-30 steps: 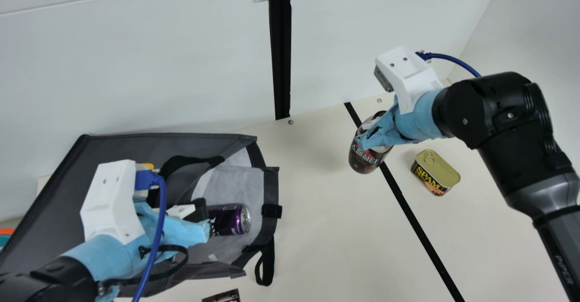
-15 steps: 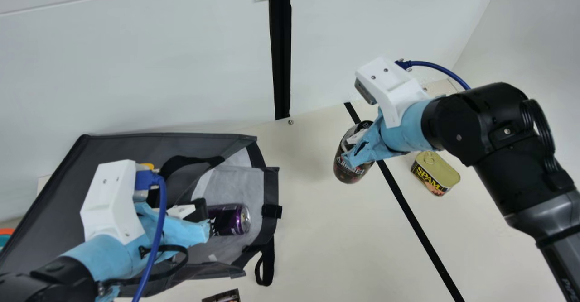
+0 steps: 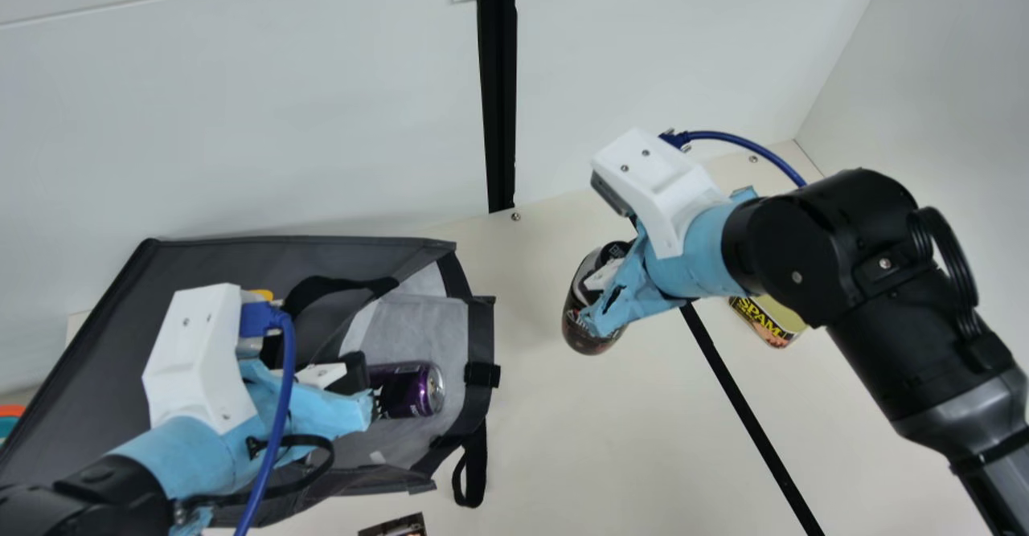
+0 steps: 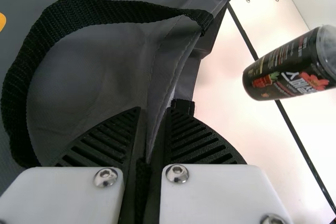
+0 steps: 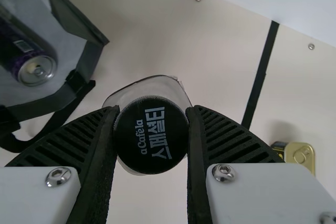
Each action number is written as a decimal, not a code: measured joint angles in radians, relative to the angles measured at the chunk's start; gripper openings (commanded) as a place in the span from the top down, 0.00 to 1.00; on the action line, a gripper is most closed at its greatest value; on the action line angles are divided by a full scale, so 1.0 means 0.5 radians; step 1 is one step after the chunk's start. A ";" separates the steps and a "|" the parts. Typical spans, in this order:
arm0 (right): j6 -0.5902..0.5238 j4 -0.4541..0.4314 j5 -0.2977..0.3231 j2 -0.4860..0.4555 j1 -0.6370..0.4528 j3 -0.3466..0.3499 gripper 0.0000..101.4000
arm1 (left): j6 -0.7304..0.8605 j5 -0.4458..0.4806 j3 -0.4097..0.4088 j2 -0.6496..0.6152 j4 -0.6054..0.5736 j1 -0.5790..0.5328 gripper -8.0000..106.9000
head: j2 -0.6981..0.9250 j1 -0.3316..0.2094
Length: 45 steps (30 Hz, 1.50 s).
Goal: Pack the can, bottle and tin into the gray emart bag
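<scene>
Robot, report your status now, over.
Left gripper holds gray bag by edge. Right gripper holds bottle outside it. Can inside, tin on table. Left gripper possibly in way at opening.

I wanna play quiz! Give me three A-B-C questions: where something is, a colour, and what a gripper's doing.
1. Where is the shiny purple metal can?
A) On a plate
B) Inside the gray cloth bag
C) On the floor

2. What colour is the top of the boxy metal tin?
A) Gold
B) Green
C) White

3. The right gripper's jaws are:
A) Wide open
B) Shut on cloth
C) Shut on the dark, black-capped bottle

1 B: it lies on the pale lining.
2 A: its top shines gold.
3 C: they press both sides.
</scene>
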 measured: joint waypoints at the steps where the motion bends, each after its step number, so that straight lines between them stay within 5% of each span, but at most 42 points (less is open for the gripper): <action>1: 0.000 0.003 0.005 -0.006 0.010 0.002 1.00 | 0.000 0.000 0.000 0.000 0.000 0.000 0.84 | 0.000 0.000; 25: -0.108 0.159 0.020 -0.068 0.238 0.070 1.00 | 0.000 0.000 0.000 0.000 0.000 0.000 0.84 | 0.000 0.000; 45: -0.366 0.544 -0.244 -0.090 0.243 0.245 1.00 | 0.000 0.000 0.000 0.000 0.000 0.000 0.84 | 0.000 0.000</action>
